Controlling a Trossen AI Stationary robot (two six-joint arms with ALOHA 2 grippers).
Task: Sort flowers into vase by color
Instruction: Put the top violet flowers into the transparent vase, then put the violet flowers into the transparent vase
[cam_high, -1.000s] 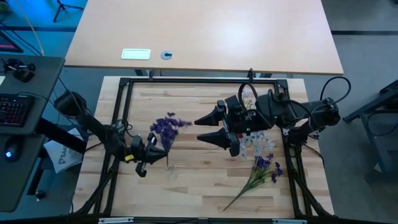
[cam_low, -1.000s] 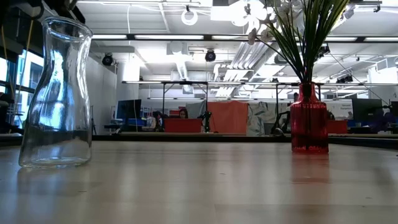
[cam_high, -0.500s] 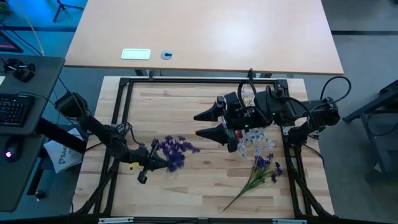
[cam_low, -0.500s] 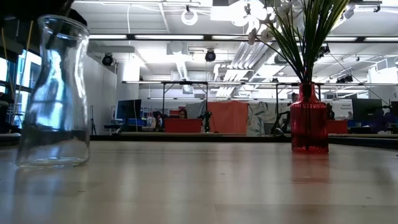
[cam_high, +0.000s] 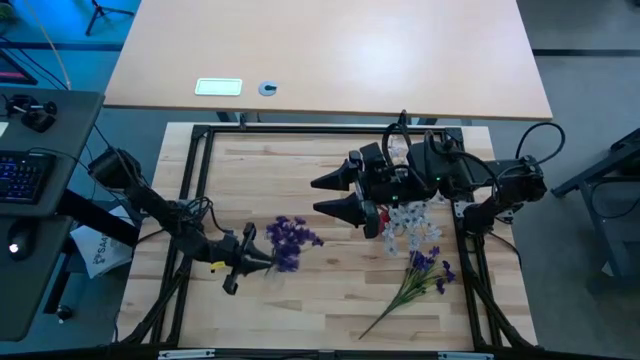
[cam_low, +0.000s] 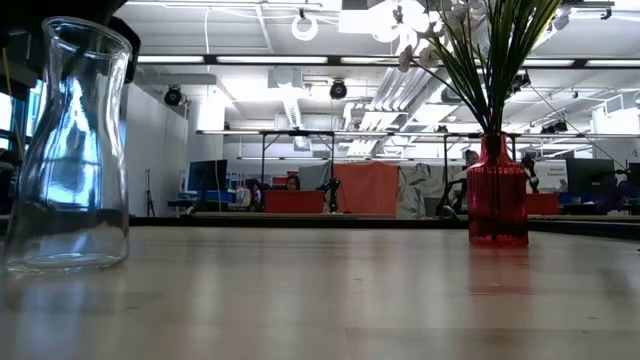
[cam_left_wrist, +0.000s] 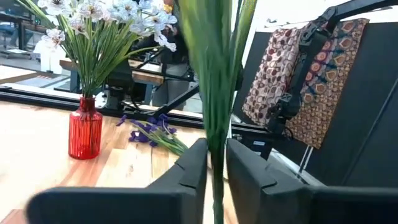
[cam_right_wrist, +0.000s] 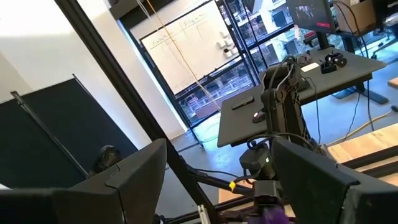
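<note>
The wooden table (cam_high: 320, 190), pale planks inside a dark frame, carries two vases well apart. The right arm waits over the right side, its gripper (cam_high: 340, 196) held level with fingers spread wide and nothing between them, just beside the red vase (cam_low: 497, 205). That vase is ribbed, translucent red glass with a narrow neck, and it already holds the white-blossomed sprigs (cam_left_wrist: 102, 28), stiff green stems fanning up to small pale flowers. The left gripper (cam_left_wrist: 214, 177) is on the left side of the table, its fingers pinched nearly together on the thin green stem of a purple sprig (cam_high: 290, 240), whose dark frilly blossoms sit above the clear vase (cam_low: 68, 150). The clear vase is smooth, thin-walled glass, carafe-shaped with a flared mouth, and the low view shows it empty. The second purple sprig (cam_high: 415, 280) lies flat on the wood near the front right corner, leafy stem pointing toward the front edge. The main risk seems to be the clear vase itself: it looks light and tall, so a stem or finger pushing sideways on its rim could slide or tip it. The stem is slender and flexible, so it may bend and miss the narrow mouth, or twist in the grip.
</note>
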